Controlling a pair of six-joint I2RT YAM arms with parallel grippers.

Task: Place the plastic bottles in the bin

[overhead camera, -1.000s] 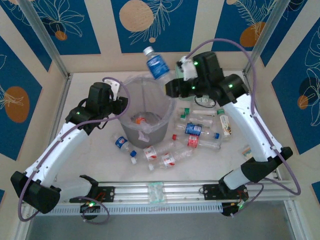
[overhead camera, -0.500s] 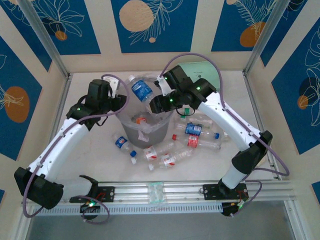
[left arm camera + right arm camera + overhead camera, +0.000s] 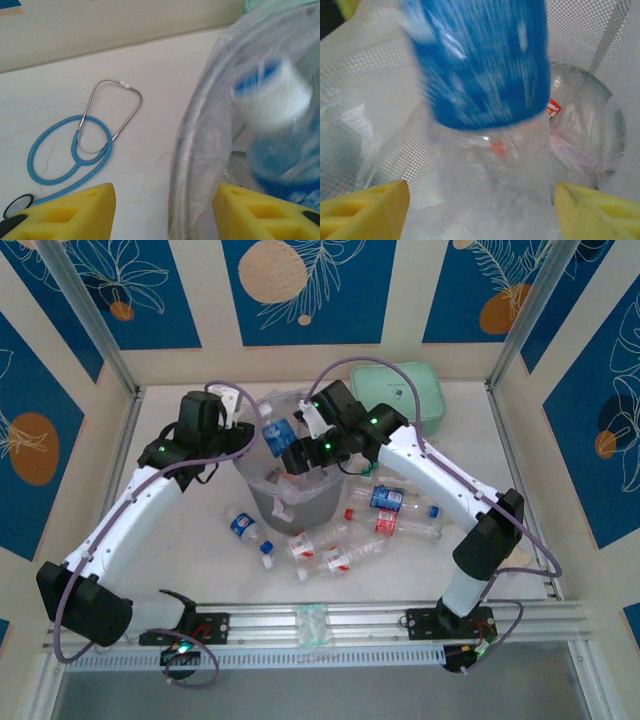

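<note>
**Blue-Labelled Bottle at the Bin Mouth**

Bin (image 3: 300, 502): tall, round, translucent and bag-lined. It stands upright mid-bench between the two arms.

Blue-labelled bottle (image 3: 278, 432): white cap, clear body. It sits tilted within the bin's mouth, cap end nearer the left arm, and is streaked with blur in both wrist views.

Right gripper (image 3: 292, 457): hangs over the bin's opening with jaws spread wide. The bottle lies between its yellow pads (image 3: 365, 205) with a gap on one side; contact on the other side cannot be told. Nothing is clamped.

Left gripper (image 3: 165, 210): at the bin's left rim, jaws partly apart and straddling the wall, one pad outside and one inside. It grips nothing.

Second bottle (image 3: 580, 95): clear and crushed, with a scrap of red label, low inside the bin.

Loose bottles (image 3: 390, 524): a scatter with red and blue labels. They lie on their sides on the bench (image 3: 180, 540), in front of and right of the bin.

Stethoscope (image 3: 80, 145): blue tubing, on the bench outside the bin's left wall.

Mint green case (image 3: 400, 395): on the far side, behind the right arm.
</note>
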